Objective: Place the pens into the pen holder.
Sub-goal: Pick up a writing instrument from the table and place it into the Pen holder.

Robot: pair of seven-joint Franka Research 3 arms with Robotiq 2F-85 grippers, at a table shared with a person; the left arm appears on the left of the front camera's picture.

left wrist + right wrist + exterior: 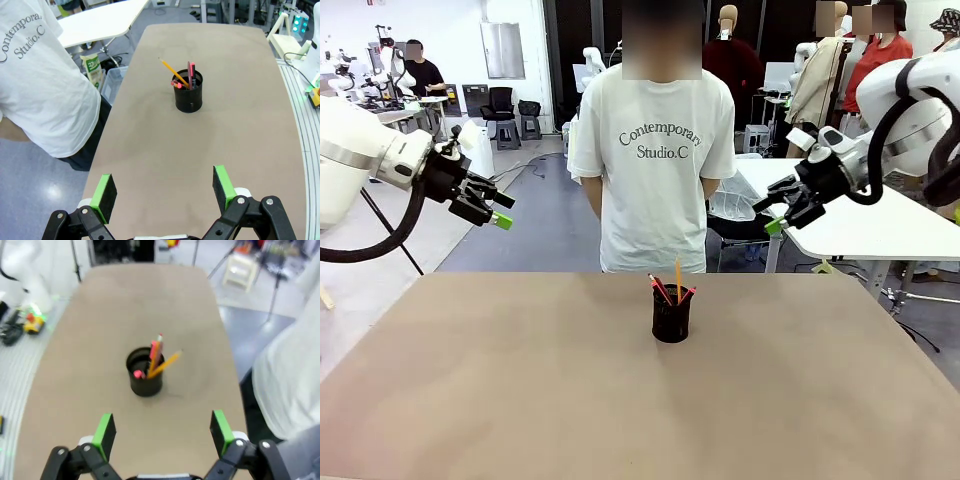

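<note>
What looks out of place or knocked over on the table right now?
Nothing stands out. The pen holder stands upright near the table's middle with all the pens leaning inside it. Both hands, left and right, hang open above the table, holding nothing.

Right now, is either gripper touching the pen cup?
Apart. The front view shows the left gripper and right gripper raised at the table's sides, far from the cup. Each wrist view shows bare table between fingers and cup.

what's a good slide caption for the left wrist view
Open left gripper above the brown table, looking at the black mesh pen holder with all the pens inside.
</note>
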